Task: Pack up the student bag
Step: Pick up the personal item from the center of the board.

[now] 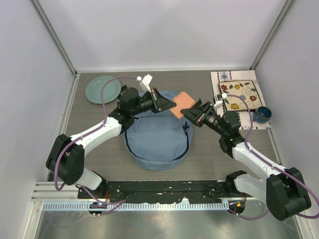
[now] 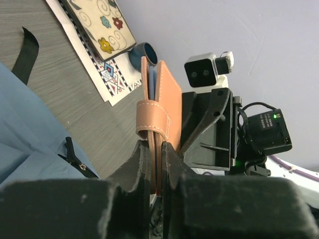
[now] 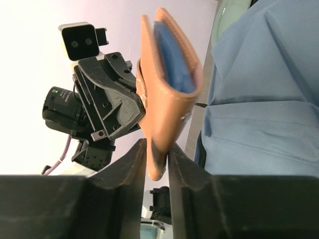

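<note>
While both grippers meet over its far edge, the student bag (image 1: 157,142) lies in the middle of the table (image 1: 99,164), a little nearer than the things along the far side. It looks soft and light to me: dusty-blue cloth slumped into a rounded mound, with a dark zipper (image 1: 127,144) curving round it. I can't tell from here whether that zipper is parted. Cloth like this will fold and slide rather than hold a shape. I'd take it by the zipper edge or a black strap (image 2: 24,52), and expect the mouth to sag shut unless something holds it up.

Held in the air just above the bag's far rim is a tan leather notebook (image 1: 180,103). It is stiff and flat-sided, with pale stitching, a loop strap on its cover and blue inside. The left gripper (image 2: 154,147) is clamped on one edge, both fingers (image 2: 137,159) pressed against the covers. The right gripper (image 3: 157,149) flanks the opposite edge, and I can't tell whether it pinches or sits loose. Smooth leather may slip, so a deep hold seems safest.

Far left sits a pale green plate (image 1: 102,89). Far right lie a flowered tile (image 1: 240,94) on a patterned mat (image 1: 222,77) and a dark blue cup (image 1: 262,114).
</note>
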